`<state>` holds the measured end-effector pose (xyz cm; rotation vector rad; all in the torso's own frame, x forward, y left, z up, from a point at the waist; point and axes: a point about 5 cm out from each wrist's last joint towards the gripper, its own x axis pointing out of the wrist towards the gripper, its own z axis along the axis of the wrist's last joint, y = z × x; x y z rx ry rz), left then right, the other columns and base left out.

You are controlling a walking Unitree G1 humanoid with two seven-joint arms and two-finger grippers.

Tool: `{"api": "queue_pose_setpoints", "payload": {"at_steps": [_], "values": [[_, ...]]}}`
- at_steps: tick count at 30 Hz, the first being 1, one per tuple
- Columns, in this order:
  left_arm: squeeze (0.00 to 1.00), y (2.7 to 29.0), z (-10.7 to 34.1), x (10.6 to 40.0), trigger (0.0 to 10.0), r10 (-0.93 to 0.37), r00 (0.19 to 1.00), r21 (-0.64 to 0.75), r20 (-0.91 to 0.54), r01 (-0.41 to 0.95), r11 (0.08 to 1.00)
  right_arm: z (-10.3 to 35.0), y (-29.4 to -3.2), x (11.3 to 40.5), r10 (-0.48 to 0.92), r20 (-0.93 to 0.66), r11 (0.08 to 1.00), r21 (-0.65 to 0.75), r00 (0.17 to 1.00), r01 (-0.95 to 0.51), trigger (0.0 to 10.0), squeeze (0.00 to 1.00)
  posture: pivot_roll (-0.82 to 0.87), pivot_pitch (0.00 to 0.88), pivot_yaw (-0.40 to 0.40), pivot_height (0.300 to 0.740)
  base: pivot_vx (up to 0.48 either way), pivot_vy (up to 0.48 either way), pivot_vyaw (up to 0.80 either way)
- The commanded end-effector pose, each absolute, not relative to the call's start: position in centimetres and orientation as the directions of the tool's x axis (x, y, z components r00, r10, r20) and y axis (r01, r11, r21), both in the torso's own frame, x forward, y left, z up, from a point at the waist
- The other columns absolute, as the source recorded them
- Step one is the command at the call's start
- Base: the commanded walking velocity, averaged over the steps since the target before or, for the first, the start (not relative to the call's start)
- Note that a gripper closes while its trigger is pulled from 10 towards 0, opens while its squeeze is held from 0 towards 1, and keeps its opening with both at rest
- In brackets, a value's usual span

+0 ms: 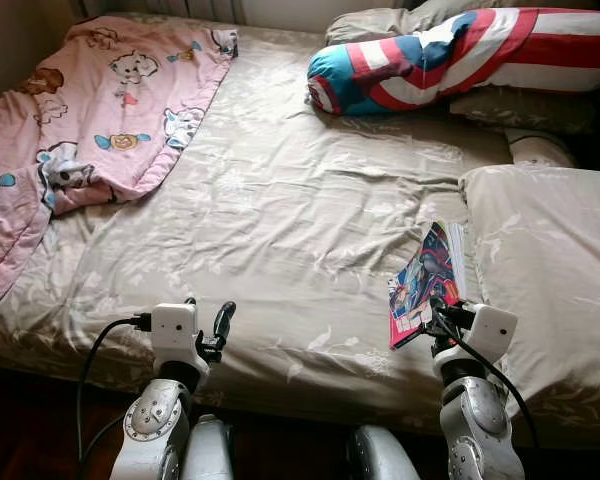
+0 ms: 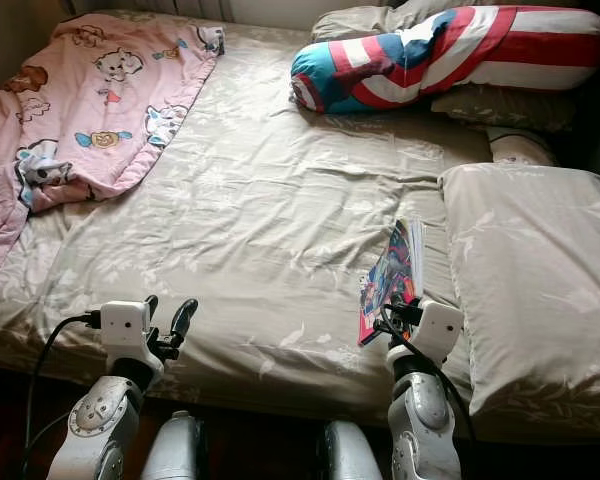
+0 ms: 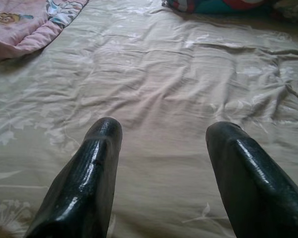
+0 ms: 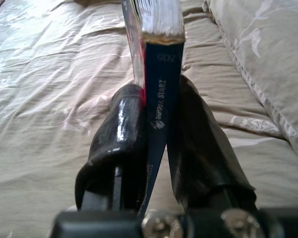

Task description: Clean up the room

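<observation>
Two tools hang over the near edge of the bed. The right tool (image 4: pixel 156 134) is clamped on a comic book (image 1: pixel 427 280), its two black fingers (image 4: pixel 120 124) pressing the dark blue spine from either side, so the book stands on edge and tilts up over the sheet (image 1: pixel 280 210), its colourful cover facing the robot's left. The book is just beside the large beige pillow (image 1: pixel 550 270) that lies at the bed's right side. The left tool (image 3: pixel 161 144) hovers low above the sheet near the front edge, its fingers (image 3: pixel 97 163) apart with bare fabric between them, holding nothing. The beige sheet, printed with pale leaves, is wrinkled across the middle of the mattress. Farther off, a pink blanket (image 1: pixel 90 100) with cartoon animals lies crumpled over the far left corner and spills down the left side. At the far right, a bolster (image 1: pixel 450 55) with red, white and blue stripes rests on another beige pillow (image 1: pixel 520 105) by the head of the bed.
</observation>
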<state>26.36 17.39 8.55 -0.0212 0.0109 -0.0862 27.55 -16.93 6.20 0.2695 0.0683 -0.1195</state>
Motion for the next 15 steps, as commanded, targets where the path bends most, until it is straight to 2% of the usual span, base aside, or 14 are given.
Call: {"api": "queue_pose_setpoints", "payload": {"at_steps": [1, 3, 15], "values": [[0.00, 17.37, 8.39, 26.09, 10.0, -0.088, 0.996, -0.022, -0.024, 0.087, 0.996, 6.36, -17.02, 27.43, -0.109, -0.071, 0.957, 0.262, 0.992, 0.124, 10.0, 0.00, 0.08, 0.199, -0.071, 0.646, 0.000, 0.000, 0.00], [0.00, 17.39, 8.36, 26.07, 10.0, -0.087, 0.996, -0.022, -0.026, 0.086, 0.996, 6.34, -16.98, 27.42, -0.107, -0.072, 0.957, 0.263, 0.992, 0.123, 10.0, 0.00, 0.08, 0.199, -0.071, 0.646, 0.000, 0.000, 0.00], [0.00, 17.18, 8.35, 25.87, 10.0, -0.096, 0.995, -0.023, -0.028, 0.095, 0.995, 6.30, -16.74, 27.35, -0.081, -0.072, 0.963, 0.252, 0.994, 0.097, 10.0, 0.00, 0.08, 0.206, -0.073, 0.646, 0.296, 0.000, 0.00]]}}
